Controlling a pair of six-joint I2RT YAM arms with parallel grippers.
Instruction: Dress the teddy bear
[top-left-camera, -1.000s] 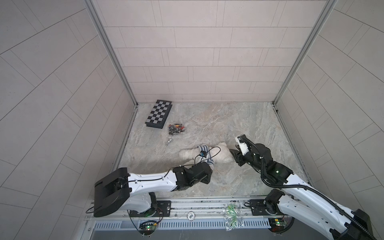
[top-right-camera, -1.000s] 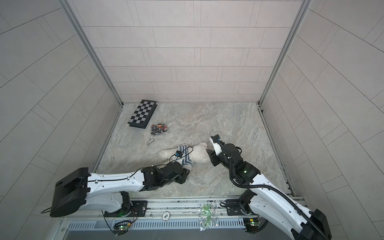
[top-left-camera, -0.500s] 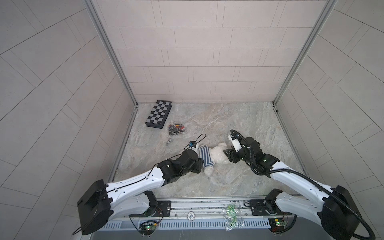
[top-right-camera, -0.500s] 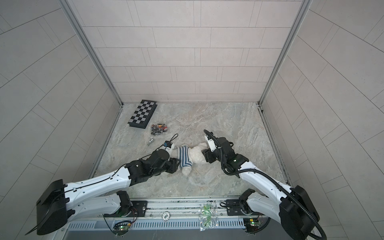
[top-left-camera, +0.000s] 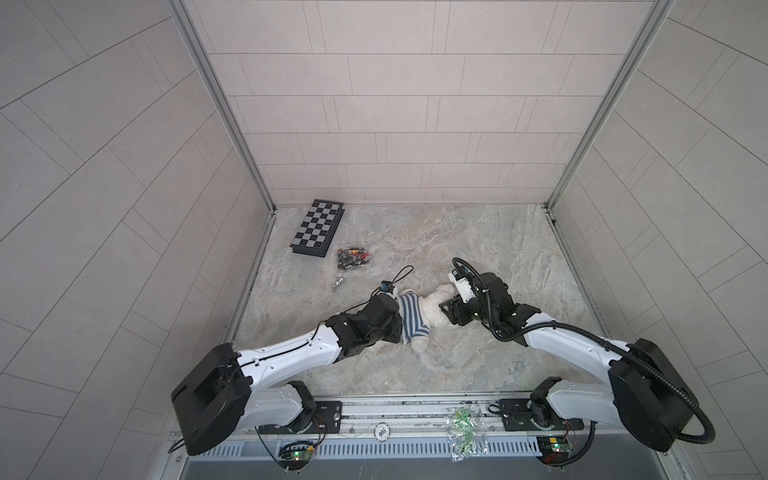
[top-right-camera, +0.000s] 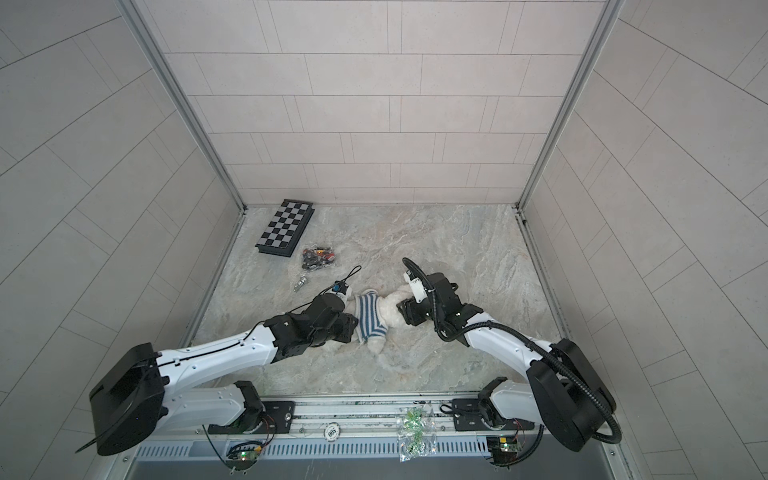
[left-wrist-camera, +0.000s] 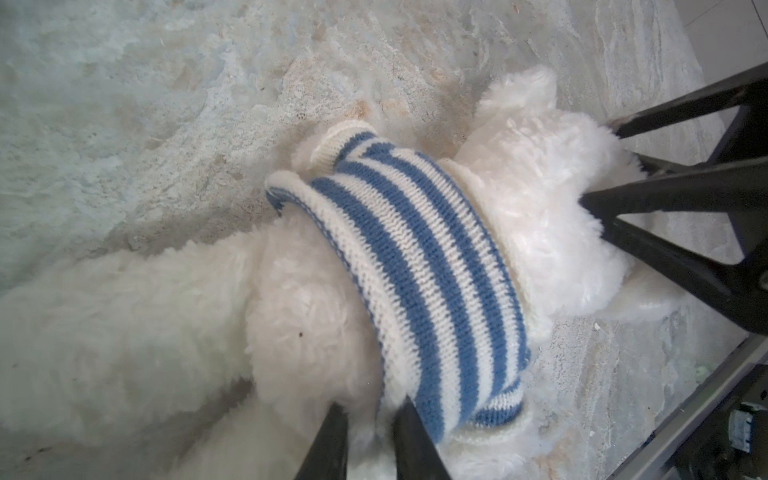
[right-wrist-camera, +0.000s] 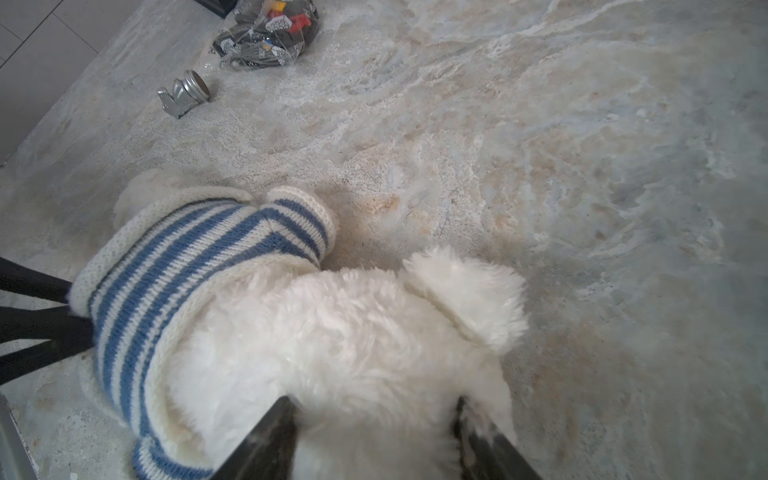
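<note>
Right end effector (right-wrist-camera: 374, 403) grips fluffy white teddy bear (right-wrist-camera: 332, 332) head; striped sweater (right-wrist-camera: 174, 266) on torso.

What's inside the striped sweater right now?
The teddy bear fills the striped sweater, head and legs sticking out. Whether an arm is inside the sleeve cannot be seen.

Both top views look steeply down from high above the robot's base onto the whole table (top-left-camera: 478, 232), nearly alike. Each wrist camera sits close behind its own jaws, looking past them at the teddy bear (left-wrist-camera: 299, 316). Both share its striped sweater (right-wrist-camera: 137, 282), seen from opposite ends.
</note>
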